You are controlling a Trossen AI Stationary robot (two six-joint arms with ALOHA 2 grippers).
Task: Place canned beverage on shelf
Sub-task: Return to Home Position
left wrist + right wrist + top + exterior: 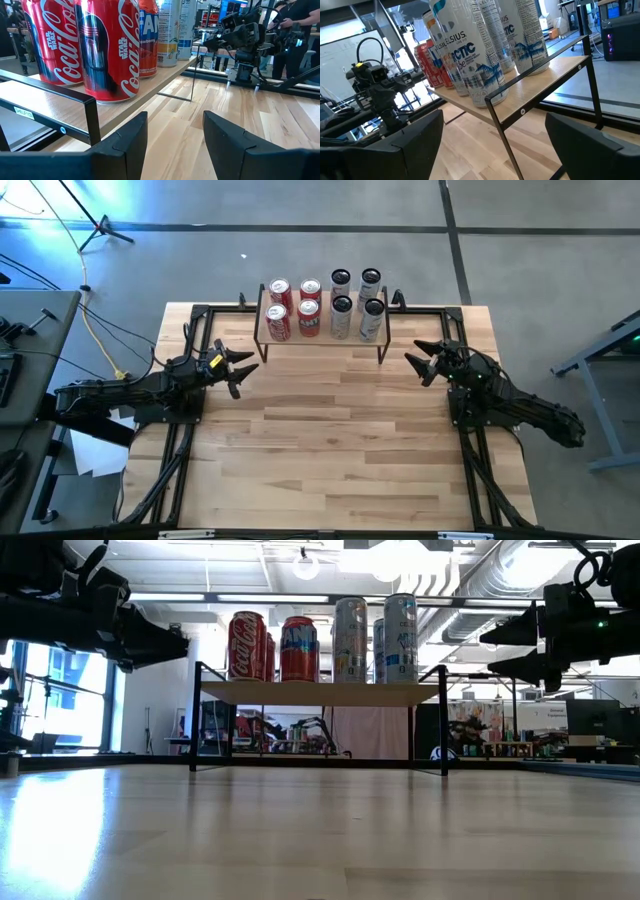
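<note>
The shelf (pixel 320 344) stands at the table's far edge, a light wood plank (pixel 320 693) on thin black legs. Several cans stand upright on it: red ones (pixel 292 308) on its left half and tall silver-white ones (pixel 356 305) on its right half. My left gripper (pixel 238 370) hovers level off the shelf's left end, open and empty, with the red cans (pixel 107 50) close ahead. My right gripper (pixel 415 362) hovers level off the shelf's right end, open and empty, facing the silver-white cans (pixel 475 55). I see no can off the shelf.
Bare wooden tabletop (pixel 330 450) stretches from the shelf to the near edge between the two arms. Black frame rails (pixel 180 470) run along the table's left and right sides. A person (pixel 300 30) stands in the room beyond the right arm.
</note>
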